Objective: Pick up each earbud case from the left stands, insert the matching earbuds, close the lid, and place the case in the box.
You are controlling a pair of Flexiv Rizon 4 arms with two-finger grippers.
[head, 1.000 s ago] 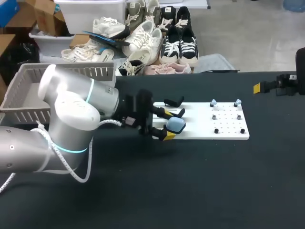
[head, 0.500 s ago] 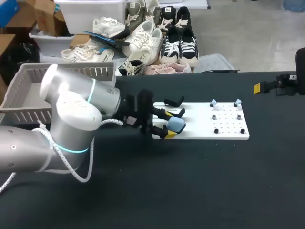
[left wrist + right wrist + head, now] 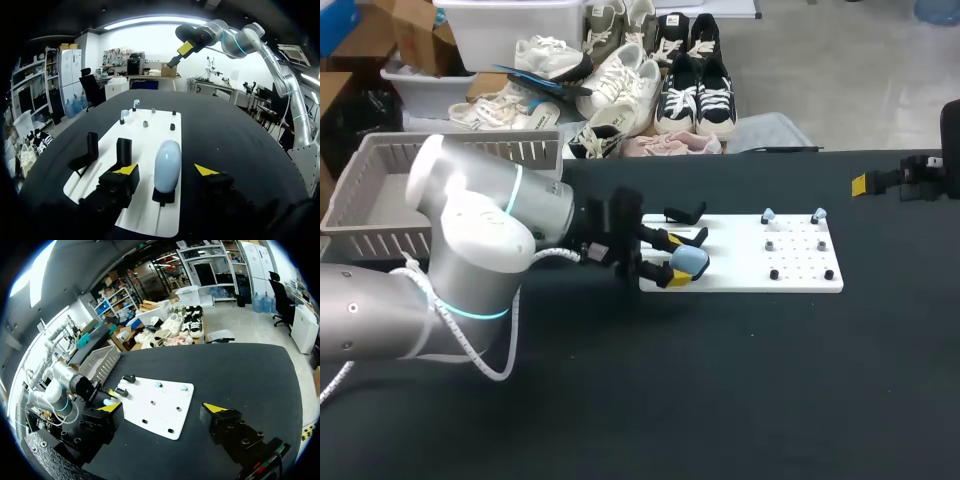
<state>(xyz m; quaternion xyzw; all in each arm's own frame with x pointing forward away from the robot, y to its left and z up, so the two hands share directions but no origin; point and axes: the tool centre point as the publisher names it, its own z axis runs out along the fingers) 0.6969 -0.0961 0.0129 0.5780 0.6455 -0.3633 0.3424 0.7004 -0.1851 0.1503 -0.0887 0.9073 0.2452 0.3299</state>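
As left fingers (image 3: 126, 170) flank it, case (image 3: 167, 165) stands untouched.

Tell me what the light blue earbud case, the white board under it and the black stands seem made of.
Earbud case: likely smooth plastic, pale blue, soft sheen on its rounded shell. White board: rigid matte plastic or painted sheet, I cannot tell; flat, no glare. Black stands: probably plastic, dull finish.
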